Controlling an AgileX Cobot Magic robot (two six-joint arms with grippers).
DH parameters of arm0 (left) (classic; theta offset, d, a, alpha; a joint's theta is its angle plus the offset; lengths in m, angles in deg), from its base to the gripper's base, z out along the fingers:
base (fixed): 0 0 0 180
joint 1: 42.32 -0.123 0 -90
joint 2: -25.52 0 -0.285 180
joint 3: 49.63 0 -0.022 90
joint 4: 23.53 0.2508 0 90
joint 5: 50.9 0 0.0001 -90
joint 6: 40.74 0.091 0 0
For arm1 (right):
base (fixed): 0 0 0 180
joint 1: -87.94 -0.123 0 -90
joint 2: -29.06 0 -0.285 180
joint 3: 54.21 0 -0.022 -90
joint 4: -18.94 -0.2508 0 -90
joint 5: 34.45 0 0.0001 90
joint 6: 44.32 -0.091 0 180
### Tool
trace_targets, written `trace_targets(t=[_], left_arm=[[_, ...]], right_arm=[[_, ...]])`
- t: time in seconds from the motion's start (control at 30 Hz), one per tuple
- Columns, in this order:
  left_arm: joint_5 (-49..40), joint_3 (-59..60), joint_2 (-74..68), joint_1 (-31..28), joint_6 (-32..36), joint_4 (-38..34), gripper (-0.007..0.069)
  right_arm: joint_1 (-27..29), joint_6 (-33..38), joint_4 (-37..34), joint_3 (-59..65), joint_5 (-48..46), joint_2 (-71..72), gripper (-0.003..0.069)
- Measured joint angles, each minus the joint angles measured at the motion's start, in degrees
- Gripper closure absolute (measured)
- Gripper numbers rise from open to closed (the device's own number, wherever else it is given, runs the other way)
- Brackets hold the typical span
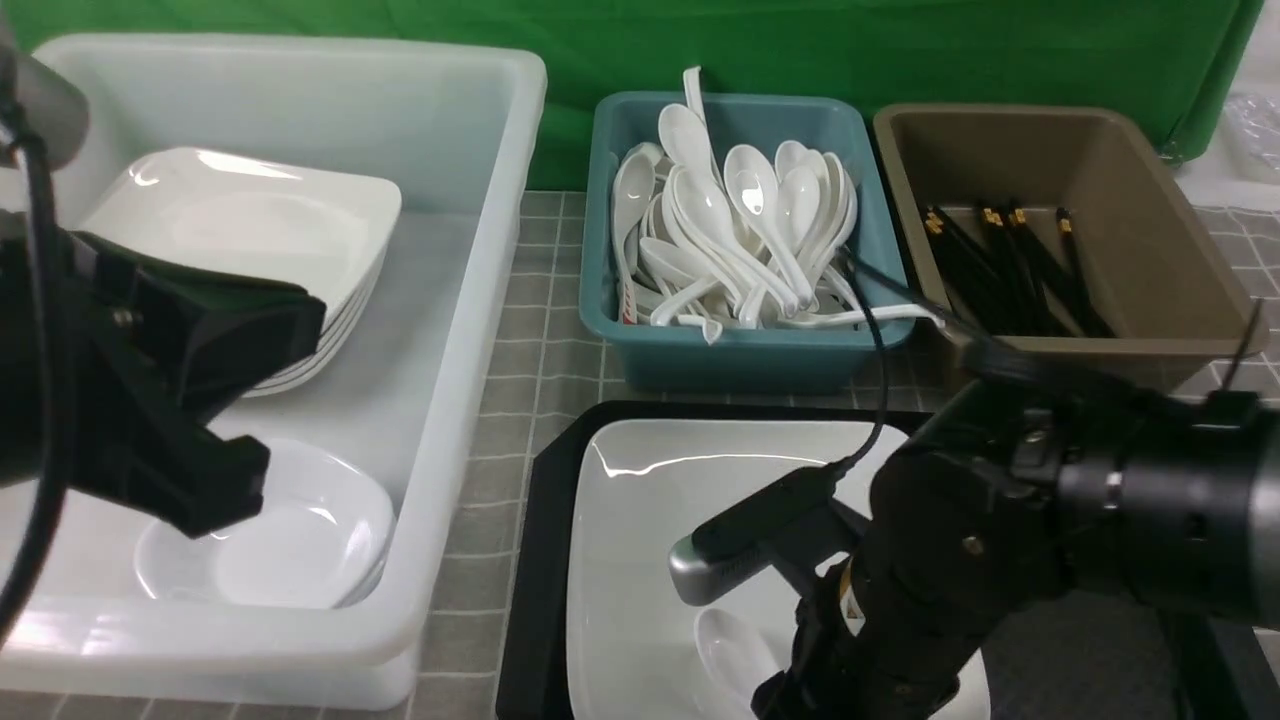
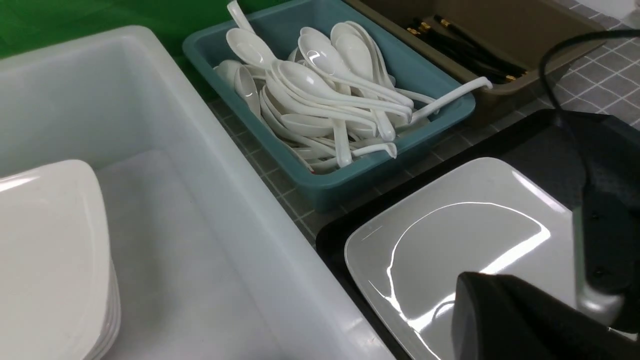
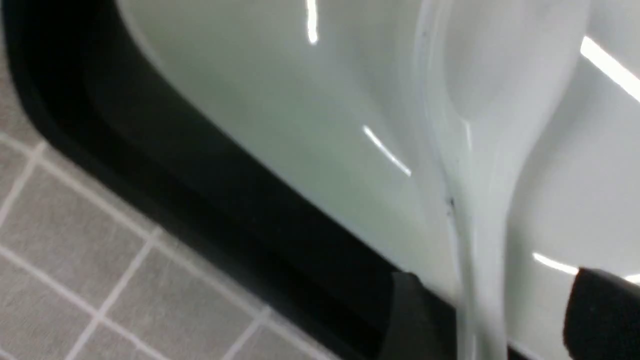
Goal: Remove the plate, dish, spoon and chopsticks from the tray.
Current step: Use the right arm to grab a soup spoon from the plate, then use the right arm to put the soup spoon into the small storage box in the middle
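A large white plate [image 1: 640, 520] sits on the black tray [image 1: 540, 560]. On the plate lies a white spoon [image 1: 735, 650], its bowl showing beside my right arm. In the right wrist view my right gripper [image 3: 505, 315] stands open low over the plate [image 3: 275, 100], with the spoon [image 3: 495, 100] handle between its fingers and clear of both. My left gripper [image 1: 215, 495] hangs shut and empty over the white tub, high above a small white dish [image 1: 290, 540]. The tray's right part is hidden behind my right arm.
The white tub [image 1: 480, 300] at the left also holds a stack of square plates [image 1: 250, 220]. Behind the tray stand a teal tub [image 1: 740, 350] heaped with white spoons and a brown tub [image 1: 1150, 250] with black chopsticks [image 1: 1010, 270]. Grey tiled cloth covers the table.
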Motion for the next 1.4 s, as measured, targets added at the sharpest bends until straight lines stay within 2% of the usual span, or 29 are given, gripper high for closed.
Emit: trace_targets(t=[0.2, 0.4, 0.47, 0.67, 0.77, 0.93, 1.1, 1.13, 1.23, 1.3, 1.33, 1.4], left_arm=[[-0.18, 0.0, 2.24, 0.0, 0.0, 0.0, 0.0615], [-1.2, 0.0, 4.08, 0.0, 0.0, 0.0, 0.0615], [-1.63, 0.0, 4.36, 0.0, 0.0, 0.0, 0.0615], [-2.78, 0.0, 6.05, 0.0, 0.42, 0.0, 0.0615], [-2.95, 0.0, 6.93, 0.0, 1.43, -0.19, 0.0615], [-3.05, 0.74, 7.22, 0.0, 3.32, -4.31, 0.0615], [-3.14, 3.0, 7.22, 0.0, 14.09, -13.73, 0.0615], [-3.14, 3.05, 7.22, 0.0, 15.04, -14.02, 0.0615], [-2.44, 3.63, 7.16, 0.0, 19.38, -17.53, 0.0615], [-1.75, 3.74, 6.93, 0.0, 19.91, -18.9, 0.0615], [-1.66, 3.74, 6.83, 0.0, 19.98, -19.06, 0.0615], [-1.5, 3.79, 6.1, 0.0, 20.11, -19.25, 0.0615]], right_arm=[[1.64, 0.39, -0.08, -0.18, 2.34, -2.26, 0.0275], [2.01, 3.25, 0.61, -0.09, 6.07, -3.15, 0.0488], [2.01, 4.25, 0.56, -0.09, 6.23, -3.15, 0.0508], [2.13, 6.18, 0.48, -2.98, 1.32, 1.05, 0.0508], [3.98, 6.23, 0.3, -7.17, 2.22, 6.25, 0.0508], [14.19, 6.55, 0.23, -17.27, 15.69, 6.65, 0.0508], [23.75, 4.74, 0.23, -30.07, 24.37, -4.18, 0.0508], [24.21, 4.5, 0.23, -30.57, 24.54, -4.73, 0.0508], [26.15, 3.6, 0.28, -37.43, 25.89, -12.82, 0.0448], [26.38, 3.57, 0.22, -40.55, 25.79, -17.02, 0.0322], [26.38, 3.66, 0.22, -40.95, 25.65, -17.47, 0.0297], [26.38, 4.29, 0.22, -41.99, 24.59, -18.32, 0.0198]])
